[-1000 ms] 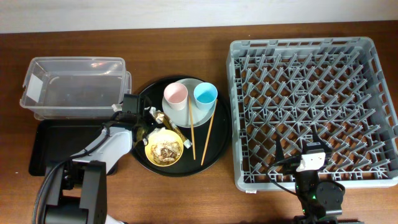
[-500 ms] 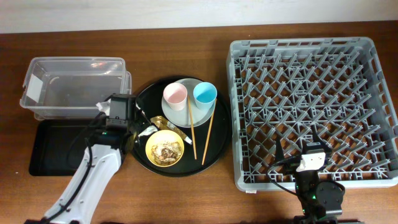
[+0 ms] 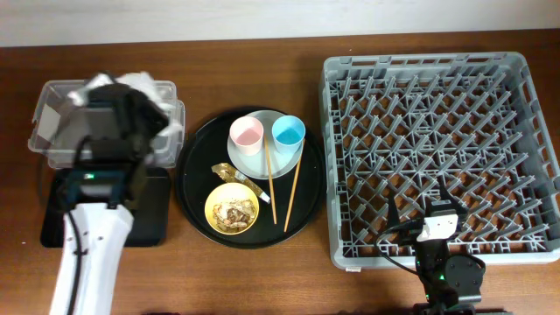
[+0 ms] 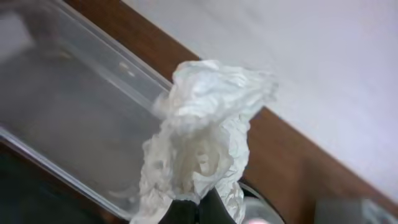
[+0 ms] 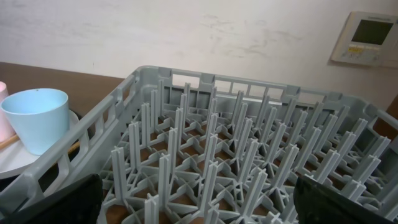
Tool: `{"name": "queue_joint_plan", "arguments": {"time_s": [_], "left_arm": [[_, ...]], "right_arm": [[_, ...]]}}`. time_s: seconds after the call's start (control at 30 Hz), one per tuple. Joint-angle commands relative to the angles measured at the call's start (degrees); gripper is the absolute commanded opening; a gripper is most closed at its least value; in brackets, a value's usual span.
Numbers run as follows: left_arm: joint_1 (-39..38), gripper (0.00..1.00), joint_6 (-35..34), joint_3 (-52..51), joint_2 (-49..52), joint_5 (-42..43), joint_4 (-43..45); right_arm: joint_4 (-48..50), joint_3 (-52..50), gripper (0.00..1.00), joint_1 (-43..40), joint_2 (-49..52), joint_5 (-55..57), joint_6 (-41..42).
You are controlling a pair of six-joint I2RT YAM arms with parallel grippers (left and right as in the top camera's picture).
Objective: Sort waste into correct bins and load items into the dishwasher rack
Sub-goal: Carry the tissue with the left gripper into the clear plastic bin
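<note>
left tool (image 4: 196, 210) clamped tight on crumpled napkin (image 4: 205, 124), above clear tub (image 4: 62, 106) | pink cup (image 3: 247, 133), blue cup (image 3: 289, 132), yellow bowl (image 3: 231, 208) on round tray (image 3: 194, 166) | right tool (image 3: 418, 201) spread wide, empty, over dishwasher rack (image 3: 420, 63) near edge

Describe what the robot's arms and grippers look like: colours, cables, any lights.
The left arm has a white lower link and a black wrist section, with a small green light and black cables. The left gripper shows dark fingers. The right arm is black with a white block on top, a green light and thin black cabling. The right gripper has slim black fingers.
</note>
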Motion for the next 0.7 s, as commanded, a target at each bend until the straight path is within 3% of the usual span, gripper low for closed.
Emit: {"name": "queue_joint_plan", "arguments": {"time_s": [0.0,0.2,0.23,0.27,0.37,0.5,0.57,0.6,0.67], "left_arm": [[6.6,0.0,4.0,0.3,4.1,2.3,1.2],[13.4,0.01,6.3,0.3,20.5,10.6,9.4],[13.9,0.06,7.4,0.3,22.1,11.9,10.2],[14.3,0.22,8.0,0.3,23.2,12.5,10.6],[14.7,0.87,11.5,1.0,23.7,12.6,11.4],[14.6,0.98,11.9,5.4,21.7,14.5,5.5],[14.5,0.89,10.4,8.1,18.9,21.0,-1.6],[14.3,0.58,10.2,8.7,17.3,25.4,-5.1],[12.7,0.22,10.2,8.8,13.6,33.1,-13.2]], "right_arm": [[-0.2,-0.3,0.98,0.3,-0.3,-0.5,-0.2],[-0.2,-0.3,0.98,0.3,-0.3,-0.5,-0.2],[-0.2,-0.3,0.98,0.3,-0.3,-0.5,-0.2],[-0.2,-0.3,0.98,0.3,-0.3,-0.5,-0.2],[-0.2,-0.3,0.98,0.3,-0.3,-0.5,-0.2],[-0.2,-0.3,0.99,0.3,-0.3,-0.5,-0.2],[-0.2,-0.3,0.98,0.3,-0.3,-0.5,-0.2],[-0.2,-0.3,0.98,0.3,-0.3,-0.5,-0.2],[-0.2,-0.3,0.98,0.3,-0.3,-0.5,-0.2]]}}
